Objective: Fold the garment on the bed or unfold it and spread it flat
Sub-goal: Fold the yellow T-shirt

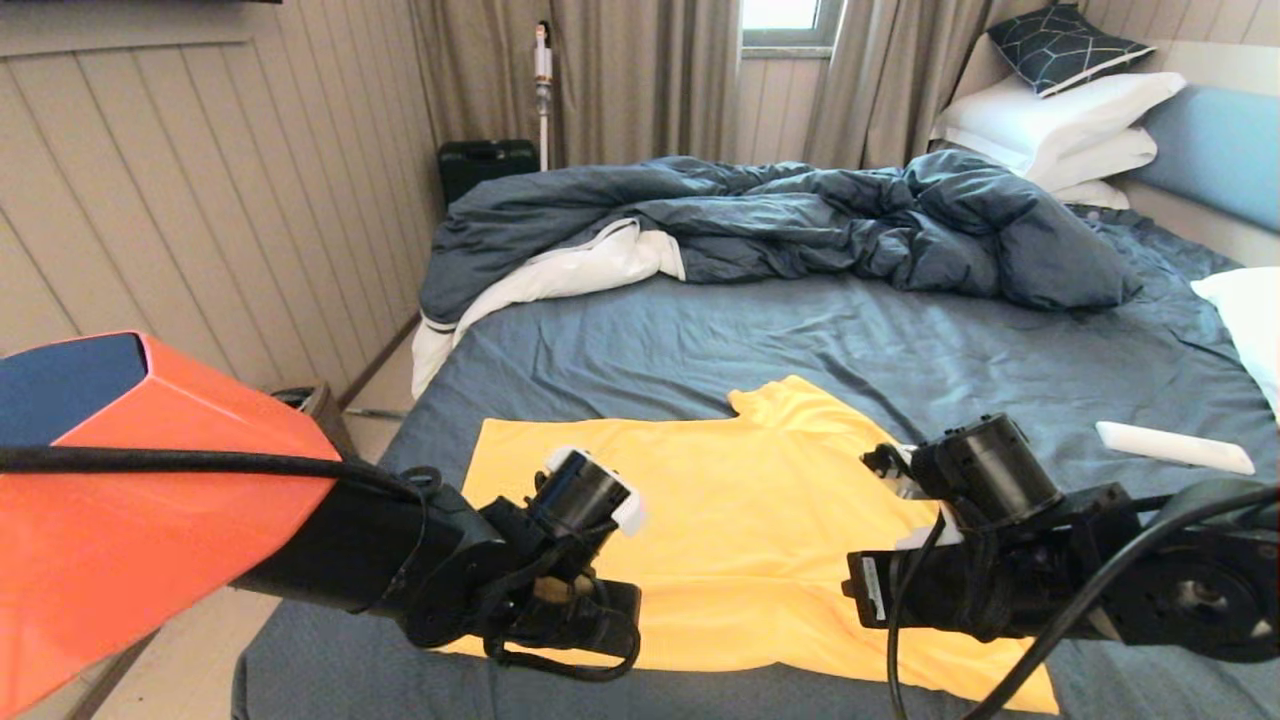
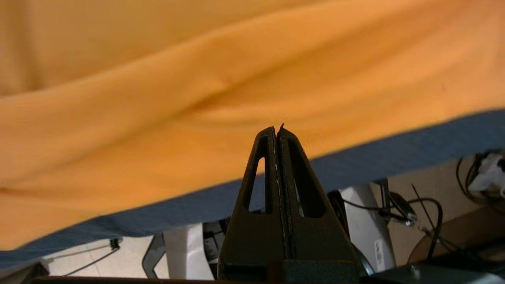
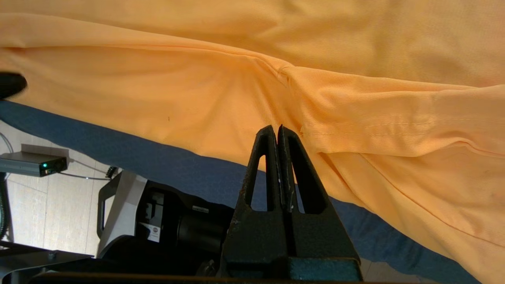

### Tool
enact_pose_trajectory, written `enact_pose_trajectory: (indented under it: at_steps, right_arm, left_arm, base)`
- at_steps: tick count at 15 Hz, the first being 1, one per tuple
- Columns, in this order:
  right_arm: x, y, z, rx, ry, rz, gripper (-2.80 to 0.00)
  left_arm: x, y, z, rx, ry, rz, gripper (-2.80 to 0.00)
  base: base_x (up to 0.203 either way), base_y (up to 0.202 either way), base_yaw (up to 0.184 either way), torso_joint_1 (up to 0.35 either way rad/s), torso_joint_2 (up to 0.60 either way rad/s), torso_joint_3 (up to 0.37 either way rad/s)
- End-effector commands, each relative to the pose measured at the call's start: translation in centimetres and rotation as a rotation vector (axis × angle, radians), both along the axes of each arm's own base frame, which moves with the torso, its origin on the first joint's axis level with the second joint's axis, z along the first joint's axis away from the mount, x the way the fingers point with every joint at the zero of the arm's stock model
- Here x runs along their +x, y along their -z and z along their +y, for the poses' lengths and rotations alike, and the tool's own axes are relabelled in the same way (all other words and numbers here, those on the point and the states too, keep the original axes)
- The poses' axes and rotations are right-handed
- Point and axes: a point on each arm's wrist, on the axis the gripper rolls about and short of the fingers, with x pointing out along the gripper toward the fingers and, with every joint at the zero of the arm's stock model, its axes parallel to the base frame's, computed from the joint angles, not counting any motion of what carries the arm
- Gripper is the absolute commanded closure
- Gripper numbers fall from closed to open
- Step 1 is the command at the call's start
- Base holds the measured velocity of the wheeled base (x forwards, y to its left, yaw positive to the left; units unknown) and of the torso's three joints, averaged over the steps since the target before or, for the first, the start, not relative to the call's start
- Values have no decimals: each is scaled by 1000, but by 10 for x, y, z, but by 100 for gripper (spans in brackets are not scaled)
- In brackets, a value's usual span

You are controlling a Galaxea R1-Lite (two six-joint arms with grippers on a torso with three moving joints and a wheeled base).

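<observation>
- The bed (image 1: 760, 340) fills most of the head view, a wide mattress under a wrinkled dark blue-grey sheet, with a light blue padded headboard (image 1: 1215, 150) at the upper right.
- A rumpled dark blue duvet (image 1: 800, 225) lies heaped across the far part of the bed, its white lining turned out toward the left.
- The T-shirt (image 1: 740, 520) lies in the lower centre of the head view, near the front edge of the bed: thin, smooth, bright yellow fabric, mostly flat with soft shallow folds, one short sleeve sticking up toward the middle of the bed.
- White pillows (image 1: 1060, 125) are stacked at the upper right, with a dark cushion (image 1: 1065, 45) bearing a pale line pattern on top.
- The left gripper (image 2: 277, 130) sits at the lower left of the head view over the shirt's front left part; its black wedge-shaped jaws are pressed together with nothing between them, tips just over the yellow cloth near its hem.
- The right gripper (image 3: 276, 129) sits at the lower right over the shirt's right side; its jaws are likewise pressed together on nothing, tips by a stitched sleeve seam.
- A slim white bar (image 1: 1172, 447) lies on the sheet at the right.
</observation>
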Motion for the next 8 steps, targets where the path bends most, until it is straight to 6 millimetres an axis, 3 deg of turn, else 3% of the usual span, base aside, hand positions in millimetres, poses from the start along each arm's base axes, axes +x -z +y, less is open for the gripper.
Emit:
enact_pose_trajectory:
  at_steps: [1,8]
  right_arm:
    - [0,2,0,-2,2,8,0]
    - [-1,5,-2,-1,4,19,0]
  left_arm:
    - [0,5,-2,7,0,10,0]
    - [6,21,-6,22,-5,20,0]
  base:
    - [0,0,0,0,0,0]
    - [0,0,0,0,0,0]
